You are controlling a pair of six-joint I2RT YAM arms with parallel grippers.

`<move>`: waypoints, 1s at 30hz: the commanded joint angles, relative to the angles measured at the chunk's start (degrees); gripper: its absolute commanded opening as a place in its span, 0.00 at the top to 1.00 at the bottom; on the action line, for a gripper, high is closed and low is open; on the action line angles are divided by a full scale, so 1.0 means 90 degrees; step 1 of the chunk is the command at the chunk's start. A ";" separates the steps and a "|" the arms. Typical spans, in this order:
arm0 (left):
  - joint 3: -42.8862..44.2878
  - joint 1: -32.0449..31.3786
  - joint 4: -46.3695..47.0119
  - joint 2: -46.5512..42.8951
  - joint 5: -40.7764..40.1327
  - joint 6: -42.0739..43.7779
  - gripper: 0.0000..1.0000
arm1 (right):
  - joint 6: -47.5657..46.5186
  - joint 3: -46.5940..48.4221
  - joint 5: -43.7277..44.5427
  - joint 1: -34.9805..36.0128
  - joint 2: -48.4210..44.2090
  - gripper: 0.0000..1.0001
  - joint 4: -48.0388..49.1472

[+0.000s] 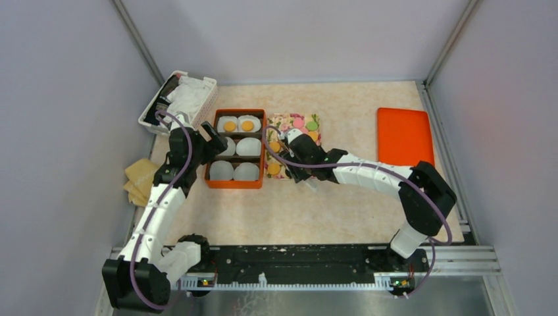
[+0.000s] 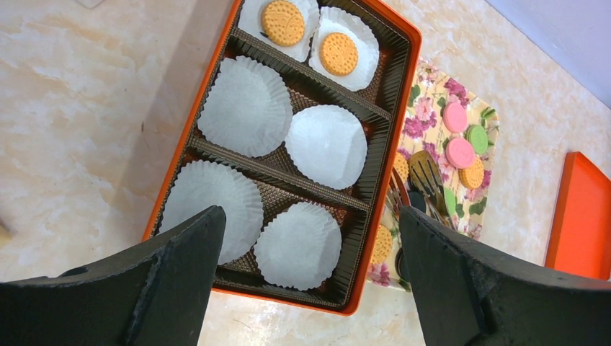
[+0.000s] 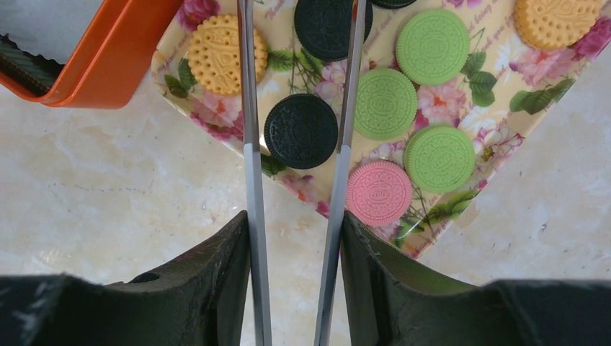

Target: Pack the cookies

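Cookies in orange, pink, green and black lie on a floral plate [image 1: 283, 120]. In the right wrist view a black cookie [image 3: 300, 131] lies between the two arms of metal tongs [image 3: 250, 144], beside green cookies [image 3: 385, 103], a pink cookie [image 3: 378, 192] and an orange cookie [image 3: 216, 54]. My right gripper [image 3: 295, 238] is shut on the tongs, over the plate's near left corner [image 1: 294, 148]. The orange box [image 2: 184, 144] holds two orange cookies [image 2: 282, 21] in its far paper cups; the other cups [image 2: 245, 106] are empty. My left gripper [image 2: 310, 252] is open at the left side of the box's middle row.
An orange lid [image 1: 403, 135] lies at the right of the table. A white basket [image 1: 179, 99] with cloth stands at the back left. A tan folded piece [image 1: 139, 179] lies left of the left arm. The box and the plate sit side by side.
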 commanded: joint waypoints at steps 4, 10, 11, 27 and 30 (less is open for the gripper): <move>-0.0043 0.0030 0.0230 -0.0100 0.0016 -0.0051 0.04 | 0.0079 0.0299 -0.0256 0.0033 -0.0115 0.55 -0.0230; -0.0064 0.0030 0.0267 -0.0084 0.0061 -0.0085 0.04 | 0.0067 0.0559 0.0092 0.0036 0.0255 0.54 -0.0576; -0.0059 0.0030 0.0267 -0.0088 0.0060 -0.0083 0.04 | 0.0055 0.0609 0.0130 0.0033 0.0324 0.54 -0.0636; -0.0067 0.0030 0.0317 -0.0063 0.0135 -0.0116 0.04 | 0.0019 0.1129 0.0282 0.0037 0.0111 0.95 -0.0622; -0.0068 0.0030 0.0314 -0.0076 0.0074 -0.0129 0.04 | 0.0078 0.1283 0.0466 0.0038 -0.0127 1.00 -0.0598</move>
